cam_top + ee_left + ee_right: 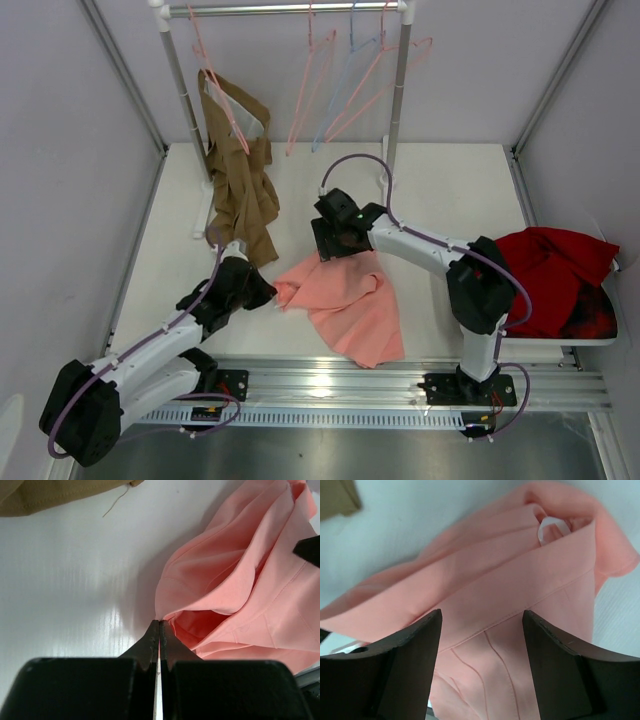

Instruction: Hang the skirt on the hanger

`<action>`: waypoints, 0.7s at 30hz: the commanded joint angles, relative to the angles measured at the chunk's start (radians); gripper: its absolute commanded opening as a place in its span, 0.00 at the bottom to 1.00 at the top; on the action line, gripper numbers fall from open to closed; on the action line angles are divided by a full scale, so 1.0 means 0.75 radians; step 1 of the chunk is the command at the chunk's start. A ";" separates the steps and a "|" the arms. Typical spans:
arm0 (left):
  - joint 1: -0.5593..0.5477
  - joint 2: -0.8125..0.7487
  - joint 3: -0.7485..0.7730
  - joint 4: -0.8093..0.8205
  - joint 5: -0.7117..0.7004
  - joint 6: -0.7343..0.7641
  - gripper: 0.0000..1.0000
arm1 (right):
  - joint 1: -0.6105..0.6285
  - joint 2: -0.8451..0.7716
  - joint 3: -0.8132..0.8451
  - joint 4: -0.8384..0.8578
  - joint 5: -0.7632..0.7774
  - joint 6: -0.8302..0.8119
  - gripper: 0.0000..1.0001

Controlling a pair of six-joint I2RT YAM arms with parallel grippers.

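Note:
The salmon-pink skirt (348,305) lies crumpled on the white table in front of the arms. My left gripper (266,291) is shut, its tips pinching the skirt's left edge (200,595) low over the table. My right gripper (340,243) is open and hovers over the skirt's far edge, its fingers (415,650) straddling the waistband (510,580) near the small white label (551,528). Thin pink wire hangers (378,82) hang from the rail at the back, beyond both grippers.
A brown garment (240,180) hangs on a pink hanger at the rack's left and drapes onto the table; its hem shows in the left wrist view (55,495). A pale blue hanger (345,85) hangs among the pink ones. A dark red cloth (550,275) lies on a white tray at the right.

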 commanded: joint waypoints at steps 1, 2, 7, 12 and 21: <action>-0.020 -0.012 -0.028 0.029 -0.030 -0.054 0.00 | 0.017 0.052 0.020 -0.077 0.079 0.006 0.70; -0.022 -0.008 -0.034 0.031 -0.030 -0.056 0.00 | 0.021 0.068 0.004 -0.079 0.085 0.010 0.68; -0.022 -0.004 -0.041 0.039 -0.044 -0.058 0.00 | 0.046 0.009 -0.074 -0.092 0.130 0.020 0.30; -0.022 0.011 -0.008 0.035 -0.056 -0.046 0.00 | 0.040 -0.087 -0.080 -0.139 0.175 0.020 0.00; 0.056 0.054 0.325 -0.094 -0.085 0.081 0.00 | -0.036 -0.187 0.257 -0.269 0.187 -0.148 0.00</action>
